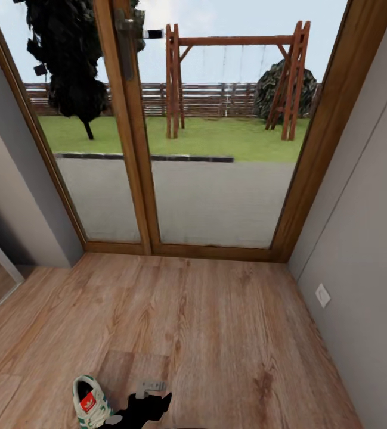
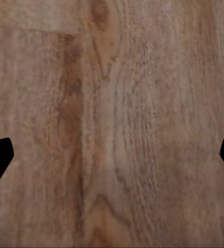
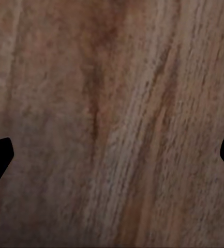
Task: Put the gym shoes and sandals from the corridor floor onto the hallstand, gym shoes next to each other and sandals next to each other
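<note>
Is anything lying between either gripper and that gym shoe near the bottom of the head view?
Nothing visible. The gym shoe lies alone on the corridor floor. Both wrist views show bare planks between the open fingers of the left gripper and right gripper. A dark part of the robot sits right beside the shoe.

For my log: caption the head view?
One gym shoe lies on the corridor floor before glazed doors.

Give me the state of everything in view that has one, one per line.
gym shoe: upright on the corridor floor, not held
glass door: closed
left tool: open, empty, above bare floor
right tool: open, empty, above bare floor
</note>
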{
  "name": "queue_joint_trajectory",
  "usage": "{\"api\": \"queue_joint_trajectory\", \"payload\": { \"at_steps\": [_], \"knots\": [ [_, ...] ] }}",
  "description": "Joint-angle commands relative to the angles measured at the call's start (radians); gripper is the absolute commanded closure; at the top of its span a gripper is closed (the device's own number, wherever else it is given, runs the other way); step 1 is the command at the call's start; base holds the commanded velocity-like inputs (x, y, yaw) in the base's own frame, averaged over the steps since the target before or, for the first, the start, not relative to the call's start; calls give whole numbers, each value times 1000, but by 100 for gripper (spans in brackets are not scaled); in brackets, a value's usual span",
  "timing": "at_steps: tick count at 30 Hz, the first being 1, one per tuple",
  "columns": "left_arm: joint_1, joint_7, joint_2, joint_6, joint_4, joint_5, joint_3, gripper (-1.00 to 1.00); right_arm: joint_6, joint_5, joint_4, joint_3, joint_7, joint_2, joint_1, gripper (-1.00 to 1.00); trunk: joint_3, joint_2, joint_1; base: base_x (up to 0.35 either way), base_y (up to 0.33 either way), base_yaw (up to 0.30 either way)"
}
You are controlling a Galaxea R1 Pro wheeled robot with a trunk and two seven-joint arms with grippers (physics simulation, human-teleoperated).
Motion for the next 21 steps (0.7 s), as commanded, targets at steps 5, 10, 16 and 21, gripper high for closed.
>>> {"api": "queue_joint_trajectory", "payload": {
  "at_steps": [5,10,16,21],
  "knots": [
    [0,0,0,-1,0,0,0,-100,0,0,0,0,0,0,0,-100,0,0,0,-4,-81,0],
    [0,0,0,-1,0,0,0,-100,0,0,0,0,0,0,0,-100,0,0,0,-46,-186,0],
    [0,0,0,-1,0,0,0,-100,0,0,0,0,0,0,0,-100,0,0,0,-66,-245,0],
    [0,0,0,-1,0,0,0,-100,0,0,0,0,0,0,0,-100,0,0,0,-36,-155,0]
  ]
}}
